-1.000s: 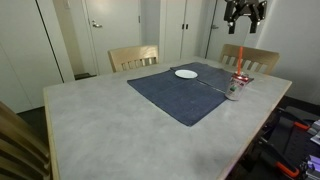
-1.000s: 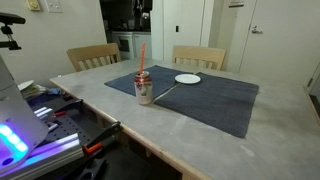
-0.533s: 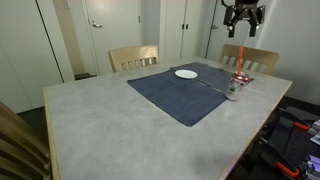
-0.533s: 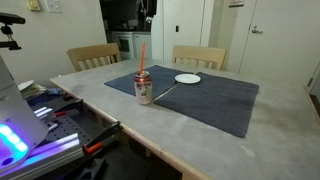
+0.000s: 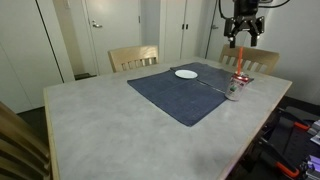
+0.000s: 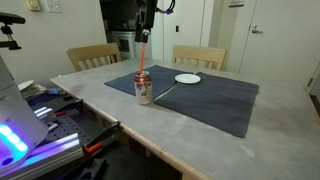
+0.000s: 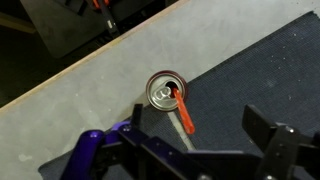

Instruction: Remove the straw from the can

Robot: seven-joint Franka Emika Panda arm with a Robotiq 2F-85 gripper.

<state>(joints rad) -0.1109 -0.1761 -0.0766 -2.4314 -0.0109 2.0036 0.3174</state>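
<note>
The silvery can (image 5: 236, 88) with red markings stands at the edge of a dark blue mat near the table's edge; it also shows in an exterior view (image 6: 144, 89) and from above in the wrist view (image 7: 164, 91). The red-orange straw (image 6: 142, 58) stands upright in its opening, also seen in an exterior view (image 5: 241, 58) and the wrist view (image 7: 183, 110). My gripper (image 5: 243, 38) hangs open and empty above the straw's top, also in an exterior view (image 6: 144, 31) and the wrist view (image 7: 198, 143).
A white round plate (image 5: 186, 73) lies on the dark blue mats (image 5: 185, 92), with a thin light gap (image 6: 165, 91) between them from plate to can. Wooden chairs (image 5: 133, 57) stand behind the table. Equipment sits beside the table (image 6: 40, 120).
My gripper has come down from above toward the top of the straw. The can and straw have not moved.
</note>
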